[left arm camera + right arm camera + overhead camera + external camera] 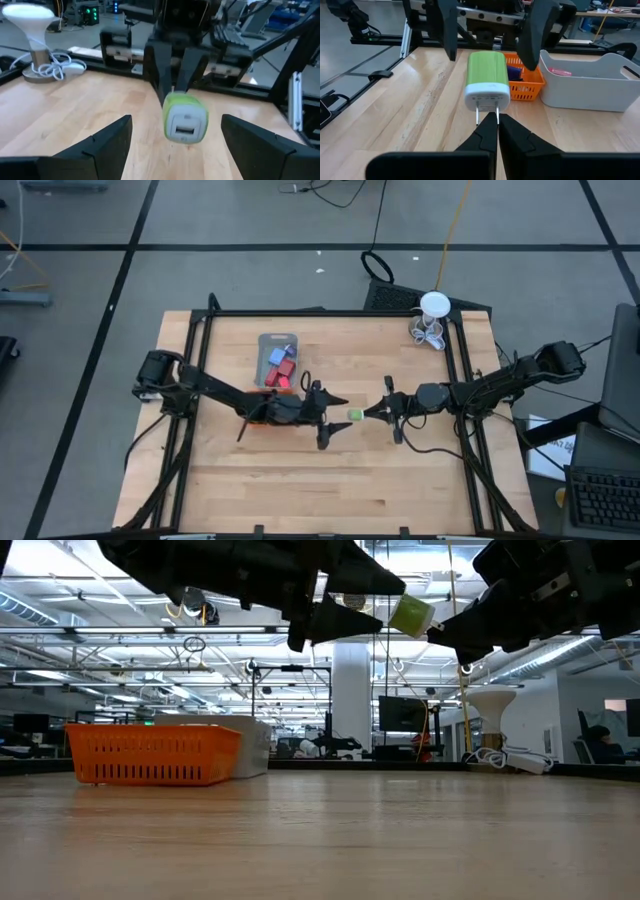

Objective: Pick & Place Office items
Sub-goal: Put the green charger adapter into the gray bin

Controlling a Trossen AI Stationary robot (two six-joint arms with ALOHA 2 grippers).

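Observation:
A green and white charger plug [487, 82] hangs in the air over the table's middle; it also shows in the high view [355, 415] and the low view [410, 613]. My right gripper [496, 120] is shut on it. My left gripper [176, 131] is open. Its two fingers stand on either side of the charger's far end [186, 120] without touching it. Several other small pieces, blue and red, lie in the grey tray [277, 340]. My right gripper pinches one of the charger's two metal prongs [487, 112] between its two fingertips, only at its free end. The fingers come level from the table's right side. The charger is lifted clear and sticks out roughly level toward the left gripper, white end at the fingers.
An orange tray [527, 85] and the grey tray [590, 82] stand at the table's far left, partly under my left arm [220, 392]. A white round thing with wire loops [432, 320] stands at the far right corner. Bare wood lies toward the near edge.

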